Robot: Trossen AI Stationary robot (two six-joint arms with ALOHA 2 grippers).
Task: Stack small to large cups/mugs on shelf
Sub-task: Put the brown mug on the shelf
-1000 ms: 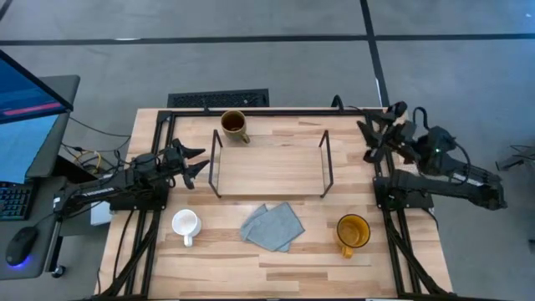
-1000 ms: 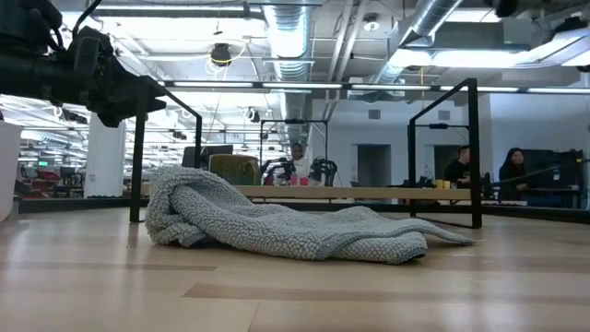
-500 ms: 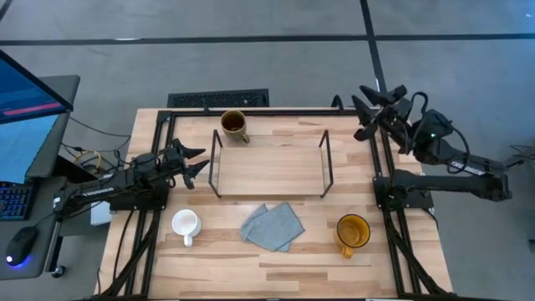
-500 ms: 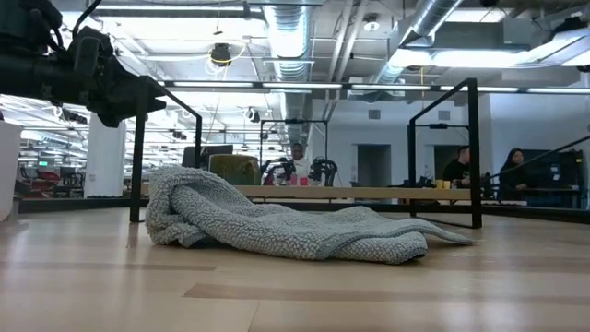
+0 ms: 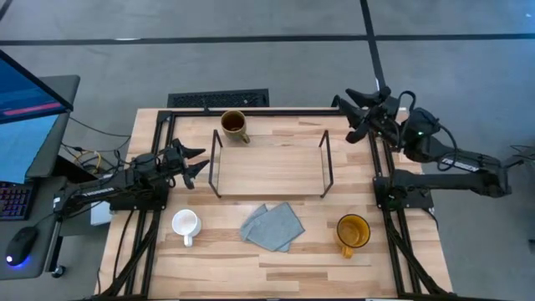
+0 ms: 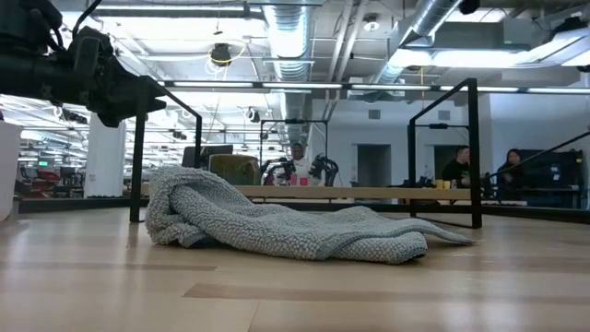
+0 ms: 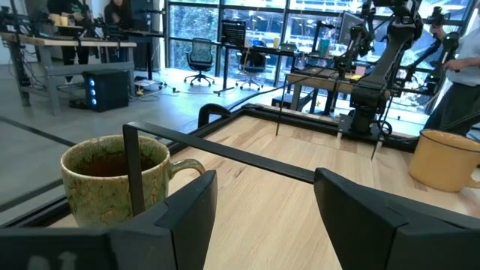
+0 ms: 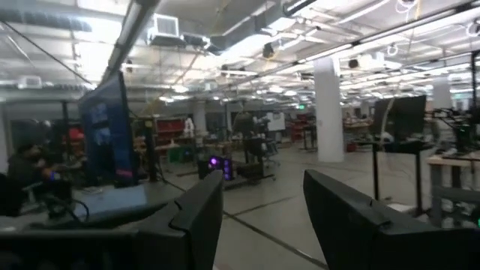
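The olive-brown mug (image 5: 234, 125) stands on the table behind the shelf's far left corner; it also shows in the left wrist view (image 7: 112, 180). The small white mug (image 5: 185, 224) stands at the near left, the yellow-amber mug (image 5: 353, 232) at the near right, also in the left wrist view (image 7: 448, 159). The shelf (image 5: 269, 167), a light-wood board between black wire ends, holds nothing. My left gripper (image 5: 197, 161) is open, left of the shelf. My right gripper (image 5: 352, 112) is open, raised over the table's far right corner.
A grey-blue cloth (image 5: 272, 226) lies crumpled in front of the shelf, filling the middle of the low view (image 6: 277, 226). A black frame runs along the table's edges (image 5: 276, 110). A keyboard lies beyond the far edge (image 5: 219, 99). People sit in the room behind (image 6: 512, 171).
My right gripper has swung up and toward the table's left, still above the far right corner, staying open. My left arm and all mugs have kept still.
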